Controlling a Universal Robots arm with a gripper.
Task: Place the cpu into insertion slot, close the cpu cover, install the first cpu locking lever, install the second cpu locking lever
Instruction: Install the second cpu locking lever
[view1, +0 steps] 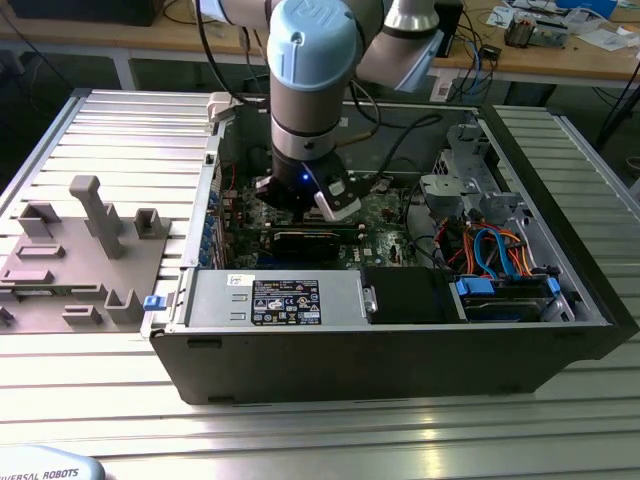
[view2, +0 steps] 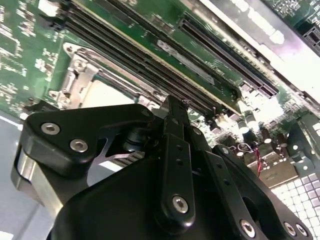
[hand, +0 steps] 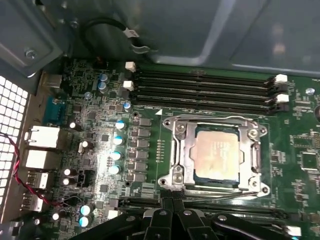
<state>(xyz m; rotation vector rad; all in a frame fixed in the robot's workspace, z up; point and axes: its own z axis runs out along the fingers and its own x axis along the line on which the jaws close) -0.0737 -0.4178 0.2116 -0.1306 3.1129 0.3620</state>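
**Pincer closed above the seated cpu**

The pincer (hand: 172, 204) hangs low inside the open computer case (view1: 400, 345) on the worktop (view1: 110, 130), its fingers (view2: 172, 127) pressed together and holding nothing; the cpu (hand: 216, 154) lies in the insertion slot (hand: 189, 150), just beside the fingertips; the cpu cover (hand: 257, 150) frames it; no writing on the cpu can be read.

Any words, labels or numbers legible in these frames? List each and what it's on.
Label on the metal box at the case front: print too small to read.
White sticker beside it: too small to read.
cpu top: faint marks, blurred.
Circuit board: white markings, blurred.
Grey part in the exterior view's lower left corner: a maker's name, cut off by the edge.
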